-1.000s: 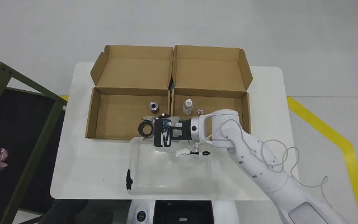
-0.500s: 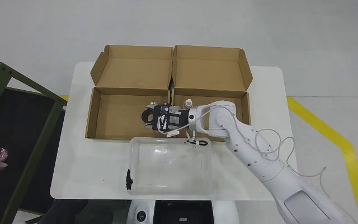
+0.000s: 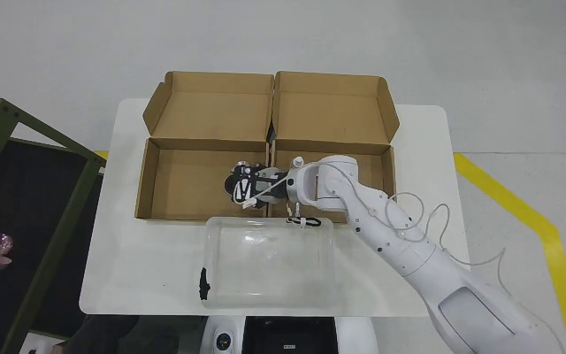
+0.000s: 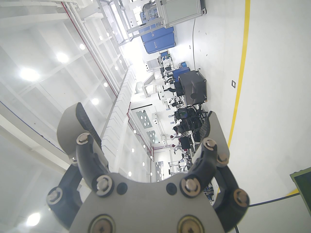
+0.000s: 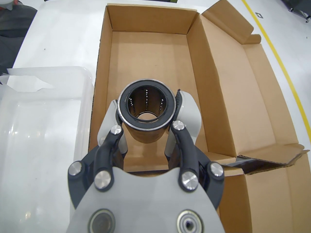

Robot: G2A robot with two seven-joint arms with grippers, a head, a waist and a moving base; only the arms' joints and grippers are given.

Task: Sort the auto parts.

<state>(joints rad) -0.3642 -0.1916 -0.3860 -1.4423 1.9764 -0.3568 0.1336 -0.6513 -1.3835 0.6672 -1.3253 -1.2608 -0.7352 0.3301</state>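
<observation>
Bearing (image 5: 145, 134): likely heavy steel, rigid, smooth-sided; right gripper (image 5: 149, 112) clamped across its barrel, above cardboard box (image 5: 150, 56). Left gripper (image 4: 143, 122) apart.

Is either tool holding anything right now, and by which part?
The right tool grips the cylindrical bearing by its outer wall, clamped from both sides under the black rim. The left tool is open, empty.

White table (image 3: 424, 133), cardboard box (image 3: 186, 181), second box (image 3: 376, 164) touching it, clear tub (image 3: 265, 270)
</observation>
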